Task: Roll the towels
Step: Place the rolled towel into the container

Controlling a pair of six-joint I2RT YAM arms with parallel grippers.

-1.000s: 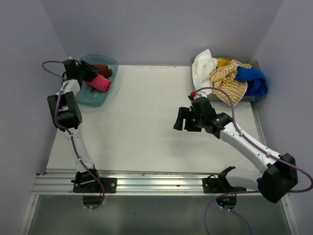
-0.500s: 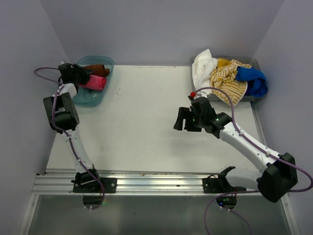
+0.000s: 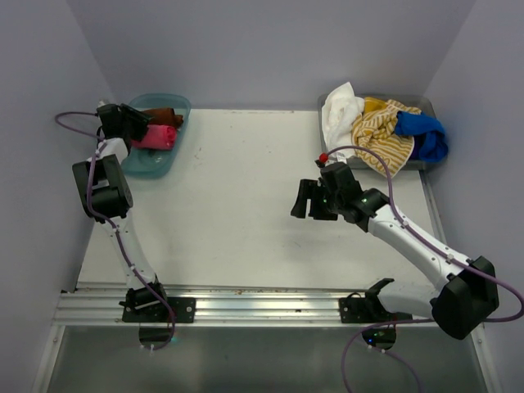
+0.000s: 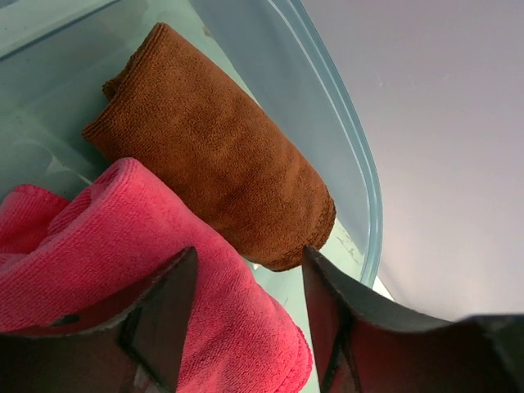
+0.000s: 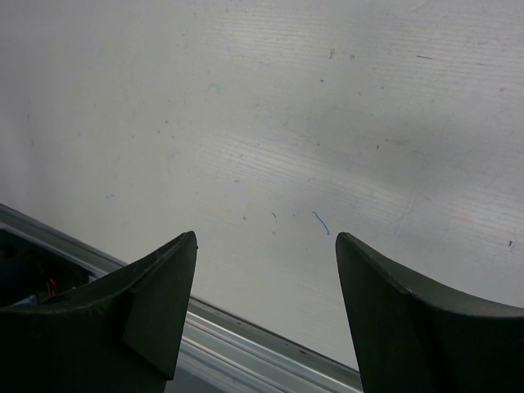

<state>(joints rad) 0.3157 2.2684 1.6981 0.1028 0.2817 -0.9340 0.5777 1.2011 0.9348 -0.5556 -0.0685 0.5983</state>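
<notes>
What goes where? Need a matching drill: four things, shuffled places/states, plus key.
1. brown towel
2. pink towel
3. striped towel
4. right hand

A. open, over bare table
B. unrolled, heaped in grey bin
C. rolled, directly under left hand
D. rolled, by teal tray far rim

Pairs: 1-D, 2-C, 3-B, 4-A

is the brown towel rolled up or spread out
Rolled: the brown towel lies as a tight cylinder inside the teal tray, beside the pink towel.
</notes>
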